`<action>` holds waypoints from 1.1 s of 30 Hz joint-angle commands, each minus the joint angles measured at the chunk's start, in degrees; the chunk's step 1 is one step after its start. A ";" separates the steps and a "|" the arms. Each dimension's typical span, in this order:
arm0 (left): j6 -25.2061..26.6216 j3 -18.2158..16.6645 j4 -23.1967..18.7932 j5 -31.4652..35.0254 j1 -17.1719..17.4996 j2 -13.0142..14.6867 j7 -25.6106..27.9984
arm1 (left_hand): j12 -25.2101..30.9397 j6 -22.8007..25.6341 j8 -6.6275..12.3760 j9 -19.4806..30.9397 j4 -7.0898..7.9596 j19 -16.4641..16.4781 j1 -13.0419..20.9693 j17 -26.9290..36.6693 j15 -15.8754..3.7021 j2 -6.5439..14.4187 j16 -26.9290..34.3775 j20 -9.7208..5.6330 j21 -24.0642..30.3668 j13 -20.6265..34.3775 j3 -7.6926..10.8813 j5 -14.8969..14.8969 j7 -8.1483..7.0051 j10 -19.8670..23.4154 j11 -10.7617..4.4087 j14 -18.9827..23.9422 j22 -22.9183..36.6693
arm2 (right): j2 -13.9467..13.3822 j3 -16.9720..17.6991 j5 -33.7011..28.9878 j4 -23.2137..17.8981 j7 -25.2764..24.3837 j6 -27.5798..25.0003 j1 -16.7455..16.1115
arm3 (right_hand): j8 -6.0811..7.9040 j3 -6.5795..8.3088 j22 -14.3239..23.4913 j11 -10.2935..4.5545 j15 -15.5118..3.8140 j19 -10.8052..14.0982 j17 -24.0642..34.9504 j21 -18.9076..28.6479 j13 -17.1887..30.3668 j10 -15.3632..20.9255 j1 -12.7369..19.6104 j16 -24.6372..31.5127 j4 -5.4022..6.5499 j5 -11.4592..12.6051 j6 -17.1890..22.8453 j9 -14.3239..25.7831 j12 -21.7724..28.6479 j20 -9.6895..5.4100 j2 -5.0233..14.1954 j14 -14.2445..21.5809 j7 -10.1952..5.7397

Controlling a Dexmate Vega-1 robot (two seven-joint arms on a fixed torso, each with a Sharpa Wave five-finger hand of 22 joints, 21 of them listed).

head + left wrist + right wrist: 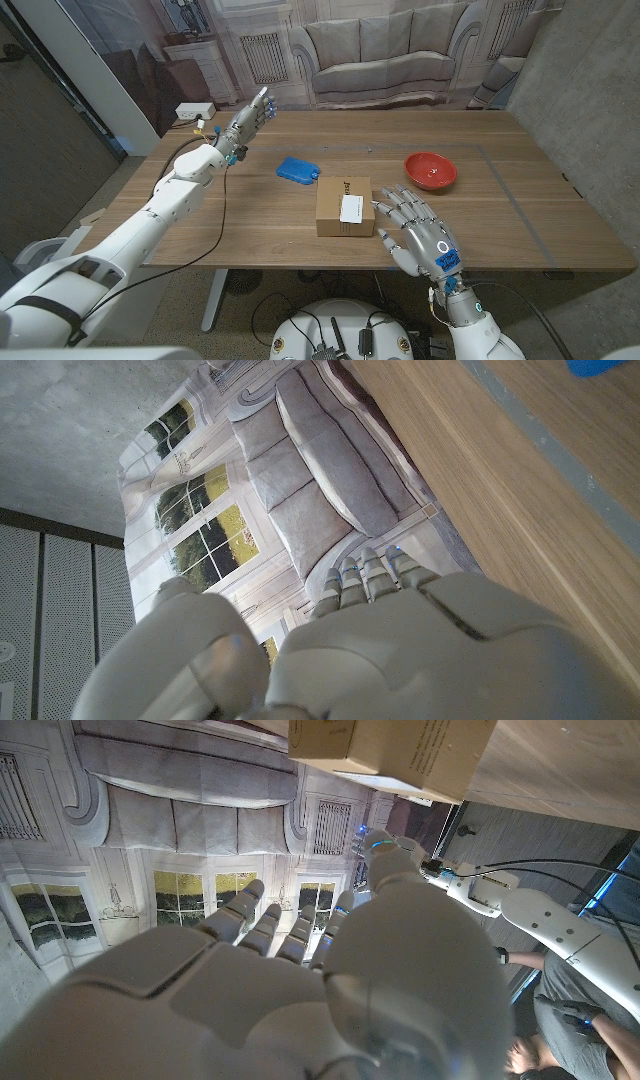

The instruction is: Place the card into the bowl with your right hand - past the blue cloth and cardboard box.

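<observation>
1. The left hand (250, 113) hovers over the far left of the surface (520, 220), fingers spread and holding nothing, well clear of the work.
2. The blue cloth (296, 170) lies left of centre, near the box's far left corner.
3. The box (344, 206) sits mid-surface; the white card (351, 208) lies flat on its top, toward the right side.
4. The right hand (415, 238) is just right of the box, fingers wide apart and empty, fingertips close to the box edge. It has not yet taken the card.
5. A good grasp likely means coming in from the right, low over the box top, and pinching the card's near edge without nudging the box.
6. The red bowl (430, 171) waits further back on the right; the carry there looks short.
</observation>
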 commanded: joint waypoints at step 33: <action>-3.52 -0.65 1.73 -0.68 -0.15 0.05 -3.15 | -0.17 -0.19 0.13 0.19 -0.20 -0.37 0.88 0.19 0.22 0.56 -0.16 -1.66 0.15 0.32 -0.73 0.01 0.21 -0.41 0.05 -0.35 0.31 | 3.37 -8.25 -0.75 6.88 -3.82 -1.41 7.22 | 1.64 -0.70 0.03 0.14 -3.64 0.63 0.36 0.74 0.20 2.04 0.18 0.90 0.25 -0.49 1.41 0.90 1.11 -6.32 0.55 1.23 0.07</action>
